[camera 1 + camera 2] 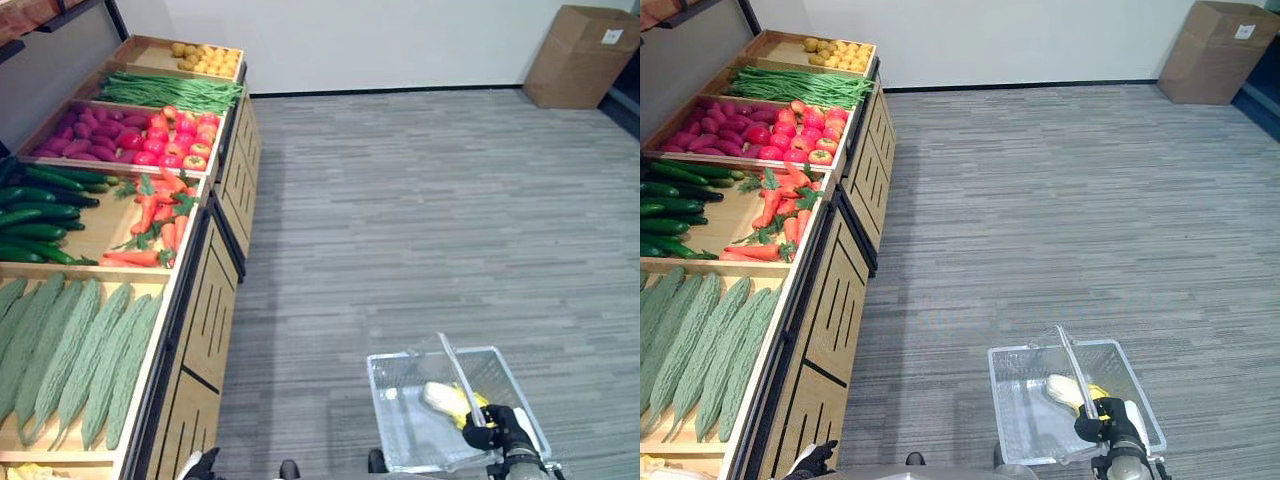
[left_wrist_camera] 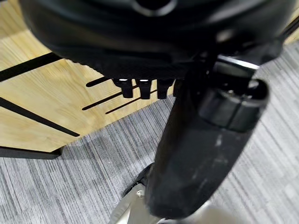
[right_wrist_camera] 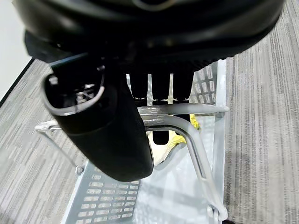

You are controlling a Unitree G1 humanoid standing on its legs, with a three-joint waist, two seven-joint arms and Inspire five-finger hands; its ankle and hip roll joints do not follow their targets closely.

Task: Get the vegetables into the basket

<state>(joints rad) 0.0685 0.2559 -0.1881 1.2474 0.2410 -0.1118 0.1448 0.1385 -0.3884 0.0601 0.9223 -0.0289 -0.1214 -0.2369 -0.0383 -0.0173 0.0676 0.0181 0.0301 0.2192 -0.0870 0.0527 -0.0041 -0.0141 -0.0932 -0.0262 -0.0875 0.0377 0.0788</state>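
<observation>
My right hand (image 1: 495, 428) hangs low at my right side, shut on the handle (image 3: 196, 154) of a clear plastic basket (image 1: 400, 357). A pale and yellow vegetable (image 1: 445, 400) lies in the basket. On my left a wooden produce stand (image 1: 215, 300) holds bitter gourds (image 1: 70, 360), cucumbers (image 1: 35, 215), carrots (image 1: 155, 220), red tomatoes (image 1: 185, 140), purple sweet potatoes (image 1: 90, 130), green beans (image 1: 170, 92) and potatoes (image 1: 205, 58). My left hand (image 1: 815, 460) hangs beside the front of the stand with relaxed fingers (image 2: 140, 88) and holds nothing.
Grey carpet (image 1: 420, 220) stretches from the stand to the far white wall. A cardboard box (image 1: 580, 55) stands in the far right corner. The stand's slotted wooden panels (image 2: 51, 93) are close by my left hand.
</observation>
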